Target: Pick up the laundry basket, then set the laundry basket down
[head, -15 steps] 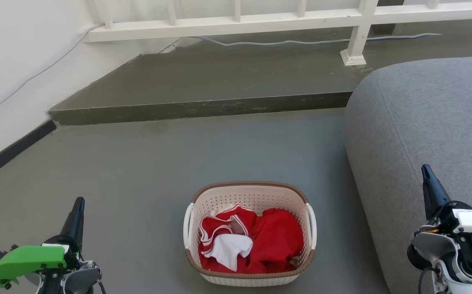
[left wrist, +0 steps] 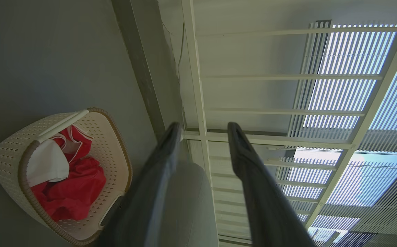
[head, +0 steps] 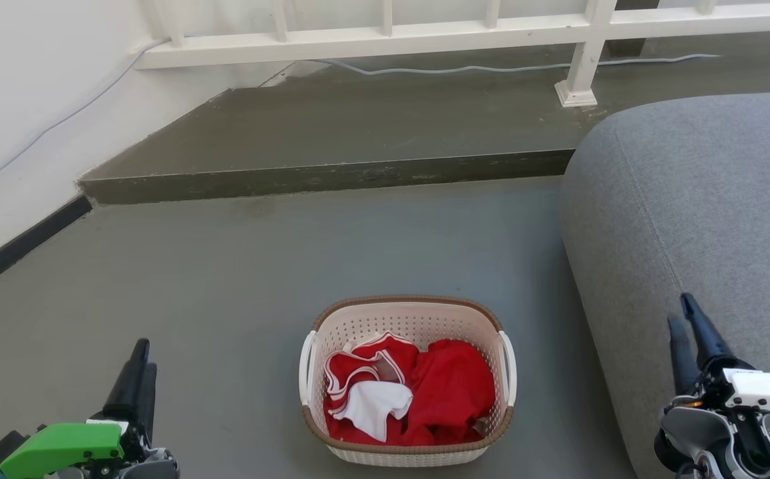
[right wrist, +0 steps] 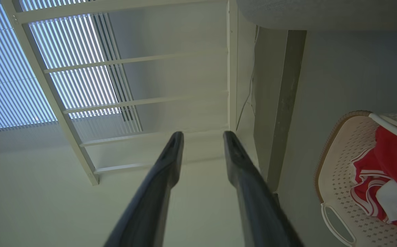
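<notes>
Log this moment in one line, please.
cream perforated plastic laundry basket: on floor, untouched | left gripper: open | right gripper: open

I'm getting soft, even daylight on the head view; wrist views dimmer, window slats glaring, fingers blurred.

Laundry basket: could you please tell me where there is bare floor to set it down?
Bare floor lies between the laundry basket and the step, and to its left up to the wall. On its right the sofa leaves only a narrow strip.
</notes>
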You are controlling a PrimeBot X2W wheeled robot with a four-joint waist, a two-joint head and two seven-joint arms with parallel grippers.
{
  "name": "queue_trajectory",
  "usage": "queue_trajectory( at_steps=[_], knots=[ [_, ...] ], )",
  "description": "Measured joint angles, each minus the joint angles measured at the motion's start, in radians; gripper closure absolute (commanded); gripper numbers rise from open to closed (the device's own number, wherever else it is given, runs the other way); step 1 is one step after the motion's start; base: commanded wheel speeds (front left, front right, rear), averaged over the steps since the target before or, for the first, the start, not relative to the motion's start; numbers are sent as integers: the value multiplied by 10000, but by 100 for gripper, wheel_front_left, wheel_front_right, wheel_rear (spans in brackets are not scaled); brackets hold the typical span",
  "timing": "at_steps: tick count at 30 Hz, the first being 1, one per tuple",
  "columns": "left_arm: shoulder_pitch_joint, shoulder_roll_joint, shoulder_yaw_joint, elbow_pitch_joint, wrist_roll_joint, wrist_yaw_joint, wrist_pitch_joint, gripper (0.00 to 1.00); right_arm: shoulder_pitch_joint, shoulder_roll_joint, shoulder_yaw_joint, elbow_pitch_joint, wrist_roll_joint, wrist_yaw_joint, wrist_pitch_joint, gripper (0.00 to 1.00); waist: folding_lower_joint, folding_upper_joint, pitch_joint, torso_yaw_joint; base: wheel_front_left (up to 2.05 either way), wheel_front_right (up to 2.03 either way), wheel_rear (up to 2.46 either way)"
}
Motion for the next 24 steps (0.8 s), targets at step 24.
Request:
queue_trajectory(
  at_steps=[24],
  knots=[
    [-45, 366, -669, -451, 1509, 0, -853, 0, -90, -270, 732, -696, -1164, 0, -727, 0, 0, 0, 78, -40, 0, 0, 0]
  ],
)
